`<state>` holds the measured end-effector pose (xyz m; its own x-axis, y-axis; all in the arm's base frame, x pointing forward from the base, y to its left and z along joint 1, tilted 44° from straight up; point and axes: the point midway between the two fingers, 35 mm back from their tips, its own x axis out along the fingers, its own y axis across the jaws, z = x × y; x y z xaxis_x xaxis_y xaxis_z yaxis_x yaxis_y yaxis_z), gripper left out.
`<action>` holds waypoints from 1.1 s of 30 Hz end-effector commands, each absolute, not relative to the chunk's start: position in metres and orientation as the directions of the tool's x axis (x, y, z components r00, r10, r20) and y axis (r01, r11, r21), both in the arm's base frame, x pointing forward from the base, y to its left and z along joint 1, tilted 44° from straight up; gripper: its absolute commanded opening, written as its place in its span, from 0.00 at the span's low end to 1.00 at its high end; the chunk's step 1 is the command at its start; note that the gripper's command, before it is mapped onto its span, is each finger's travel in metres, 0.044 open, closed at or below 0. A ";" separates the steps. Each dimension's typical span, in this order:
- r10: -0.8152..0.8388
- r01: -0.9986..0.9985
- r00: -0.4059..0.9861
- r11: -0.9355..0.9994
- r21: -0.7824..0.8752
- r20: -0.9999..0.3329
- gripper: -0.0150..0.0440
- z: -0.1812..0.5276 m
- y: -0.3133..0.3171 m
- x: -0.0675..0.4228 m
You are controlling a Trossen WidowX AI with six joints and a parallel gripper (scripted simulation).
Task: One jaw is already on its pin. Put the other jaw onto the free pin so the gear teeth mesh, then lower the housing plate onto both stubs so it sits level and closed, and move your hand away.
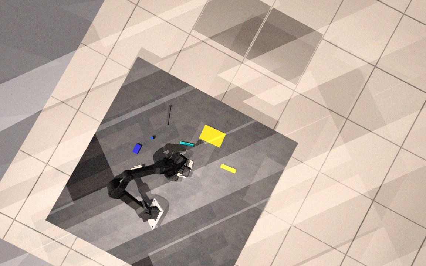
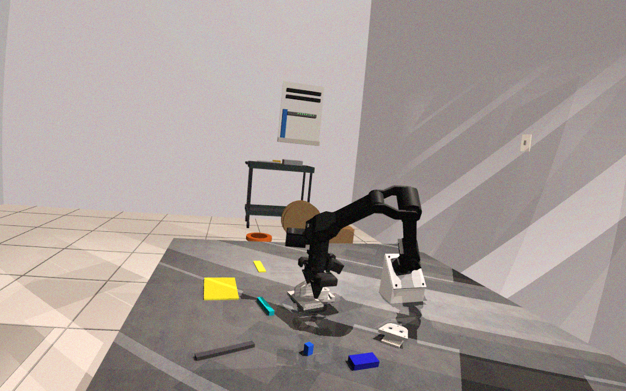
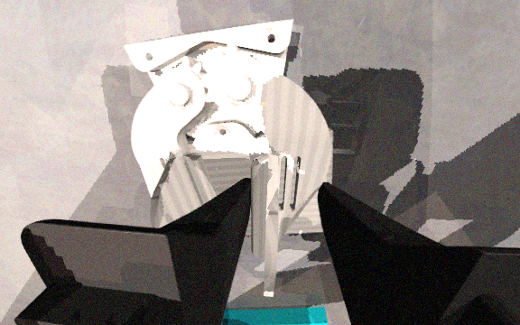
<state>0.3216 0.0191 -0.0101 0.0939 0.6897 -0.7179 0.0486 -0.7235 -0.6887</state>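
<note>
My gripper (image 3: 284,188) (image 2: 316,294) is shut on the right-hand white jaw (image 3: 298,115), whose stem stands between the fingers. The other jaw (image 3: 144,128) lies to its left over the white base (image 3: 246,36) (image 2: 309,306) (image 1: 190,163). In the wrist view the two round hubs sit side by side near the base's upper bracket, the held jaw's hub on the right. Whether the held jaw is fully down on its pin, and whether the teeth mesh, I cannot tell. The white housing plate (image 2: 393,330) (image 1: 137,166) lies apart on the table, its two holes visible.
A cyan bar (image 1: 186,143) (image 2: 265,306) (image 3: 278,316) lies near the base. A yellow square (image 1: 212,136) (image 2: 220,288) and yellow strip (image 1: 228,168) (image 2: 259,266) lie beyond. A dark bar (image 2: 224,350), small blue block (image 2: 308,348) and larger blue block (image 2: 363,360) are also on the table.
</note>
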 end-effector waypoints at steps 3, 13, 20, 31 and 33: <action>0.691 0.046 0.097 -0.722 -0.691 -0.716 0.48 -0.011 0.020 0.322; 0.691 0.046 0.097 -0.722 -0.691 -0.716 0.48 -0.012 0.022 0.322; 0.691 0.045 0.097 -0.722 -0.691 -0.716 0.48 -0.014 0.024 0.323; 0.692 0.043 0.097 -0.721 -0.691 -0.716 0.48 -0.017 0.026 0.323; 0.692 0.043 0.097 -0.721 -0.691 -0.716 0.48 -0.017 0.026 0.323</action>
<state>0.3223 0.0255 -0.0166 0.0935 0.6901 -0.7176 0.0457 -0.7230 -0.6894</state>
